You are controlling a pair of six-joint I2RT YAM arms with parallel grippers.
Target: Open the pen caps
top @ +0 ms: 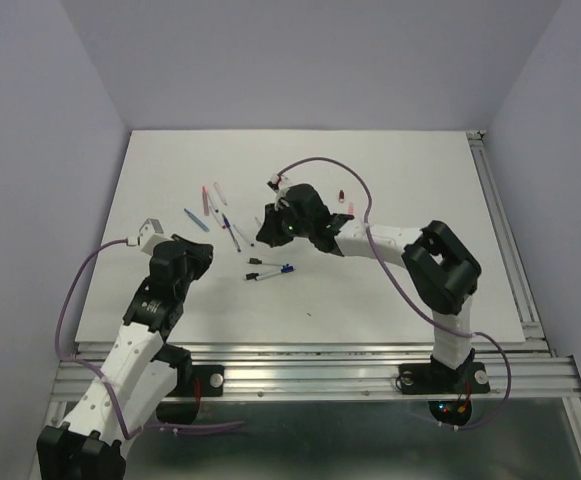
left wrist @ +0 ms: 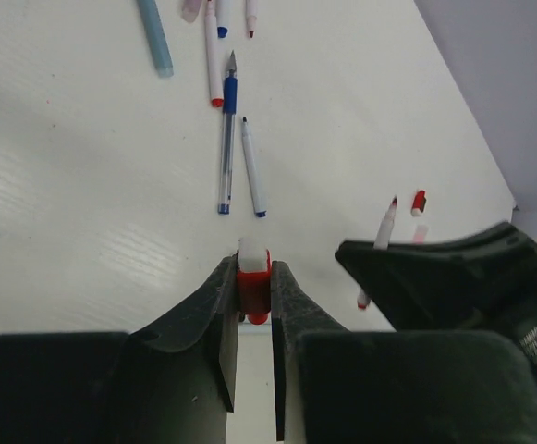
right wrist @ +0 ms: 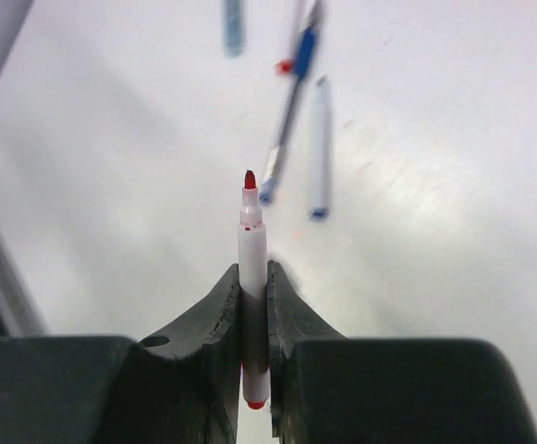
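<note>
My left gripper (left wrist: 253,268) is shut on a short red pen cap (left wrist: 252,285) with a white stub showing above it, held well above the white table. In the top view the left gripper (top: 206,254) sits left of centre. My right gripper (right wrist: 253,273) is shut on a slim white pen (right wrist: 251,242) whose bare red tip points away from the jaws. That gripper (top: 264,237) hangs over the table's middle, to the right of the left one. Another red cap (left wrist: 419,202) lies loose on the table beyond the right gripper's body (left wrist: 453,277).
Loose pens lie ahead of the left gripper: a light blue one (left wrist: 155,37), a blue pen (left wrist: 227,139), a white pen with a blue end (left wrist: 252,171) and a white one with a red end (left wrist: 213,65). Two more pens (top: 270,270) lie between the arms. A metal rail (top: 505,240) edges the table's right side.
</note>
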